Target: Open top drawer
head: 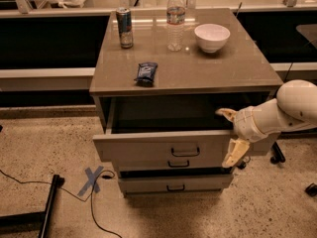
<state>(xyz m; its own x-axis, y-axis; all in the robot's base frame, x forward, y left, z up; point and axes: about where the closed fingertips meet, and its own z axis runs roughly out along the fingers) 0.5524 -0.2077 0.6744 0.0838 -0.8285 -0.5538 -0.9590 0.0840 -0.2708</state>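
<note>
The top drawer (148, 148) of the grey-beige cabinet is pulled well out, and its dark inside shows behind the front. Its small black loop handle (185, 151) sits at the centre of the front. My gripper (230, 133), on a white arm coming in from the right, is at the right end of the drawer front. Its fingers are spread. One finger (225, 114) reaches behind the front's top edge, the other (236, 152) hangs in front of it. The gripper is not on the handle.
The middle drawer (178, 164) and bottom drawer (176, 186) below look closed. On the cabinet top (218, 68) stand a can (124, 28), a water bottle (176, 20), a white bowl (212, 37) and a blue snack packet (146, 72). A blue tape X (91, 180), a cable and a black stand leg (49, 202) lie on the floor at left.
</note>
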